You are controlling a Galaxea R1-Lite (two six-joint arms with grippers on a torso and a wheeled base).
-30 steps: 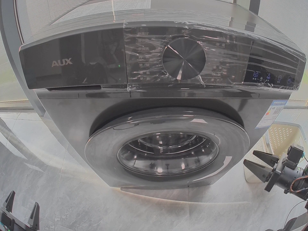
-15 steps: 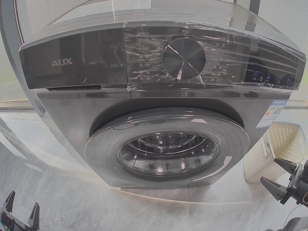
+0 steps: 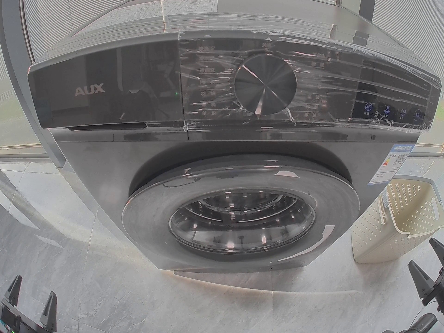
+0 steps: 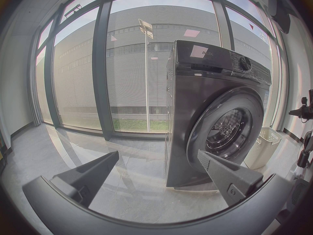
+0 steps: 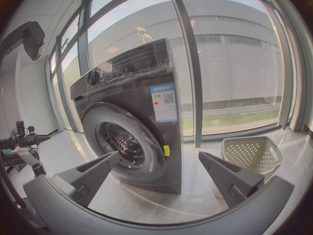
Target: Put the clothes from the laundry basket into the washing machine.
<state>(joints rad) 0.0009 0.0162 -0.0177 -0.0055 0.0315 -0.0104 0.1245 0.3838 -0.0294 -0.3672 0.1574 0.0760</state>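
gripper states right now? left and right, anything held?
Left gripper, dark grey with two pointed fingers: open, holding nothing.
Right gripper, dark grey with two pointed fingers: open, holding nothing.

The floor [image 3: 138, 292] before me is pale grey, glossy marbled tile. The dark grey front-loading washing machine [image 3: 240, 163] stands on it at my twelve o'clock, its round door shut. At my two o'clock the cream perforated laundry basket [image 3: 402, 223] sits upright on the tiles, just beside the machine's right side.
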